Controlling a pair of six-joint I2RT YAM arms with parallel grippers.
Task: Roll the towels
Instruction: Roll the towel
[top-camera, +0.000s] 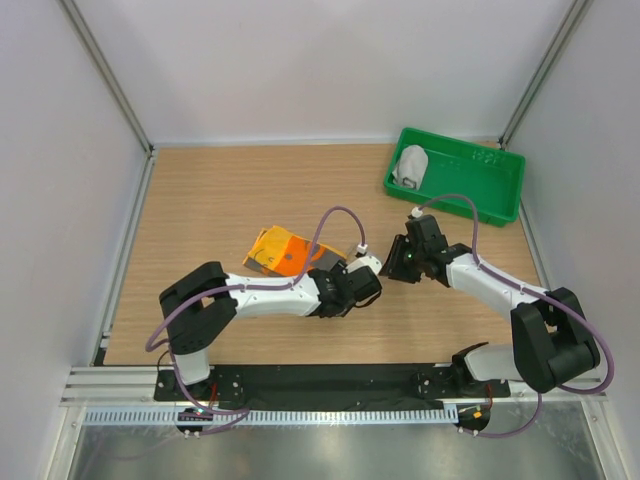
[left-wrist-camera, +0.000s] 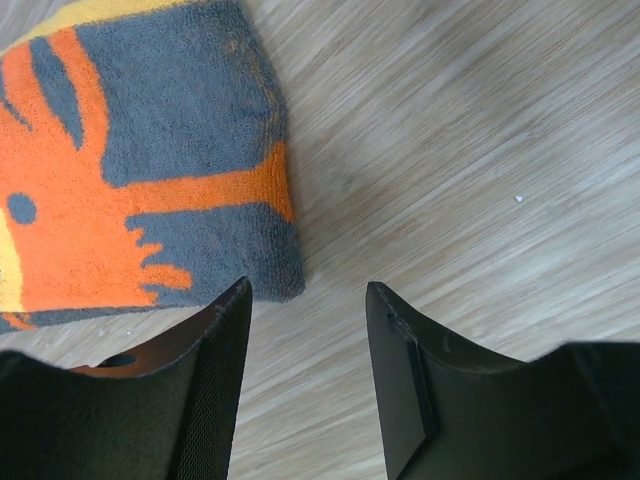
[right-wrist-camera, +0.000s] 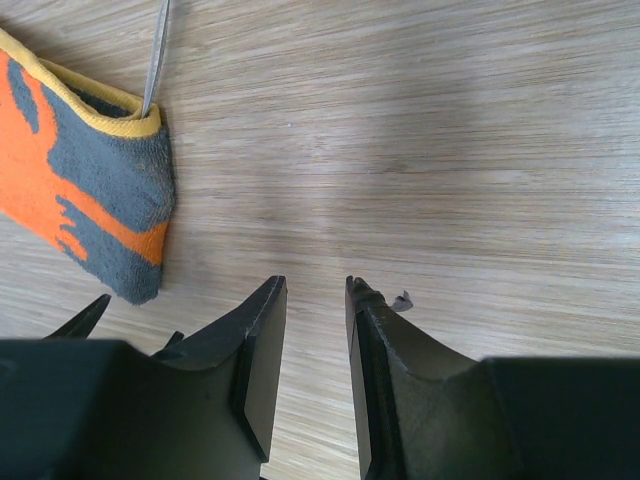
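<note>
The orange and yellow patterned towel lies folded on the wooden table, left of centre. It shows in the left wrist view and in the right wrist view with grey patches. The light grey towel sits rolled in the green tray. My left gripper is open and empty just right of the patterned towel's corner. My right gripper is open and empty, its jaws a narrow gap apart over bare wood.
The green plastic tray stands at the back right. White walls with metal posts enclose the table. The two grippers are close to each other near the table's centre.
</note>
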